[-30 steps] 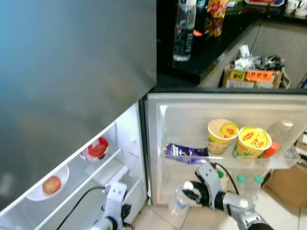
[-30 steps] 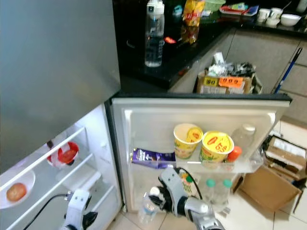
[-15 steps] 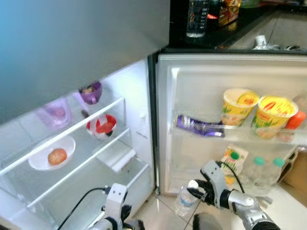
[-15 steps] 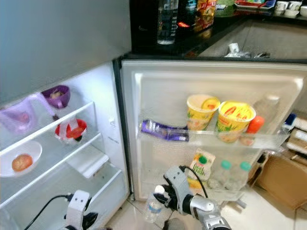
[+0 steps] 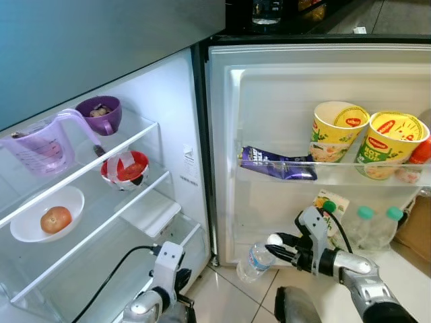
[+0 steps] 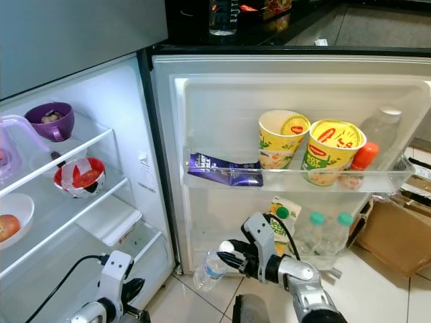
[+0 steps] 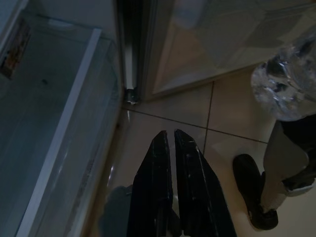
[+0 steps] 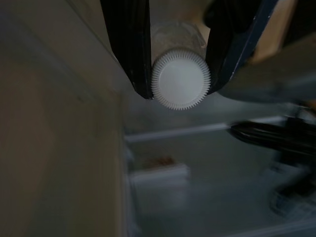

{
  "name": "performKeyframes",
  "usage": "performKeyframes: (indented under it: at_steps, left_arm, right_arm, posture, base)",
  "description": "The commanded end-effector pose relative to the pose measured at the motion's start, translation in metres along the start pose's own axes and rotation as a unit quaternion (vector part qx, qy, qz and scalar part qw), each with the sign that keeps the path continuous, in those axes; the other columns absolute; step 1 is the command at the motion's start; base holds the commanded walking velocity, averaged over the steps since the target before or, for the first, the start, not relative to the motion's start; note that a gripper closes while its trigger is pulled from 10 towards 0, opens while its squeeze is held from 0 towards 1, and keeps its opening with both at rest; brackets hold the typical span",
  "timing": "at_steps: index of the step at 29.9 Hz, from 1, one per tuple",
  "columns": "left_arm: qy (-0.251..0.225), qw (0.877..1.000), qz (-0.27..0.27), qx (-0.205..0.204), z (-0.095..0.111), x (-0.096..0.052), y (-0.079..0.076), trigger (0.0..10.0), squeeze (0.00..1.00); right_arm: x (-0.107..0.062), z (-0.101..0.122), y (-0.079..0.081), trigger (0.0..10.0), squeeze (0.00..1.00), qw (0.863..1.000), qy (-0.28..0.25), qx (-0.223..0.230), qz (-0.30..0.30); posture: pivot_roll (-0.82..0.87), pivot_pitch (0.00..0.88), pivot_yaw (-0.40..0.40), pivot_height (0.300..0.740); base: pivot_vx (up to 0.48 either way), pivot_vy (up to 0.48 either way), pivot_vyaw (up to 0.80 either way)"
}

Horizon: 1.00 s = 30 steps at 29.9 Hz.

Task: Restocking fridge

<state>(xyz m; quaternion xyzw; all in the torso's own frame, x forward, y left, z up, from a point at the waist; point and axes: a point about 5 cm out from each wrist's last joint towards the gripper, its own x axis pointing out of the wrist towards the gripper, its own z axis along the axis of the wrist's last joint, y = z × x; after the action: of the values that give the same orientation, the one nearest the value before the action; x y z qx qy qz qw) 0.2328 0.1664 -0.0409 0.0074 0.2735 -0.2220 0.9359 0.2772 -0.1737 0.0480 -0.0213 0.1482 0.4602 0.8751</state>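
R tool (image 5: 277,249) swung up toward door | pinching clear water btl (image 5: 256,262), white cap | L tool (image 7: 171,143) pressed together

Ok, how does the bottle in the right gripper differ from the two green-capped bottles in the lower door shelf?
The water bottle in the right gripper has a white cap; the green-capped bottles have green ones. It is tilted, held by its neck above the floor; they stand upright in the door shelf. All are clear plastic.
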Motion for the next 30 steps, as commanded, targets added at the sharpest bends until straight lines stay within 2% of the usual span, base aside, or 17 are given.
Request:
performKeyframes:
  at_steps: [1, 3, 5, 9, 10, 11, 13, 18, 19, 22, 29, 30]
  left_arm:
    - [0.0, 1.0, -0.005, 0.006, 0.0, 0.0, -0.001, 10.0, 0.0]
    - [-0.004, 1.0, -0.008, 0.009, 0.002, 0.001, -0.001, 10.0, 0.0]
    - [-0.003, 1.0, -0.01, 0.01, 0.001, 0.001, -0.003, 10.0, 0.0]
    - [-0.003, 1.0, -0.013, 0.011, 0.001, 0.001, -0.004, 10.0, 0.0]
    - [-0.003, 1.0, -0.013, 0.011, 0.001, 0.001, -0.004, 10.0, 0.0]
    - [-0.003, 1.0, -0.017, 0.014, 0.001, 0.002, -0.005, 10.0, 0.0]
    - [-0.003, 1.0, -0.018, 0.015, 0.001, 0.002, -0.005, 10.0, 0.0]
    - [-0.005, 1.0, -0.019, 0.017, 0.003, 0.002, -0.005, 10.0, 0.0]
    - [-0.005, 1.0, -0.021, 0.02, 0.003, 0.003, -0.005, 10.0, 0.0]
    - [-0.005, 1.0, -0.022, 0.022, 0.004, 0.003, -0.005, 10.0, 0.0]
    - [-0.004, 0.999, -0.024, 0.024, 0.004, 0.003, -0.005, 10.0, 0.0]
    - [-0.004, 0.999, -0.025, 0.025, 0.004, 0.003, -0.005, 10.0, 0.0]
  right_arm:
    - [-0.001, 0.008, 0.002, 10.0, 0.0, 1.0, -0.017, -0.001, 0.02]
    - [-0.006, 0.024, -0.002, 10.0, 0.0, 0.999, -0.047, -0.011, 0.02]
    - [-0.006, 0.035, -0.013, 10.0, 0.0, 0.998, -0.059, -0.023, -0.024]
    - [-0.001, 0.039, -0.017, 10.0, 0.0, 0.996, -0.055, -0.037, -0.053]
    - [-0.001, 0.039, -0.017, 10.0, 0.0, 0.996, -0.055, -0.037, -0.053]
    - [0.008, 0.039, -0.015, 10.0, 0.0, 0.996, -0.046, -0.046, -0.068]
    - [0.01, 0.039, -0.014, 10.0, 0.0, 0.996, -0.044, -0.046, -0.069]
    - [0.021, 0.034, -0.001, 10.0, 0.0, 0.997, -0.033, -0.04, -0.049]
    - [0.028, 0.033, 0.006, 10.0, 0.0, 0.998, -0.034, -0.035, -0.037]
    - [0.03, 0.033, 0.009, 10.0, 0.0, 0.998, -0.036, -0.034, -0.032]
    - [0.032, 0.029, 0.004, 10.0, 0.0, 0.996, -0.011, -0.056, -0.064]
    - [0.033, 0.022, -0.005, 10.0, 0.0, 0.99, 0.023, -0.071, -0.116]
  posture:
    - [-0.07, 0.0, -0.006, 0.581]
    - [-0.07, 0.0, -0.007, 0.581]
    - [-0.08, 0.0, -0.008, 0.581]
    - [-0.08, 0.0, -0.008, 0.581]
    - [-0.08, 0.0, -0.008, 0.581]
    - [-0.08, 0.0, -0.007, 0.581]
    - [-0.08, 0.0, -0.007, 0.581]
    - [-0.08, 0.0, -0.001, 0.581]
    - [-0.08, 0.0, 0.002, 0.581]
    - [-0.08, 0.0, 0.007, 0.581]
    - [-0.08, 0.0, 0.008, 0.581]
    - [-0.08, 0.0, 0.008, 0.581]
  base:
    - [0.0, 0.0, 0.0]
    - [0.0, 0.0, 0.0]
    - [0.0, 0.0, 0.0]
    - [0.0, 0.0, 0.0]
    - [0.0, 0.0, 0.0]
    - [0.0, 0.0, 0.0]
    - [0.0, 0.0, 0.0]
    - [0.0, 0.0, 0.0]
    - [0.0, 0.0, 0.0]
    - [0.0, 0.0, 0.0]
    - [0.0, 0.0, 0.0]
    - [0.0, 0.0, 0.0]
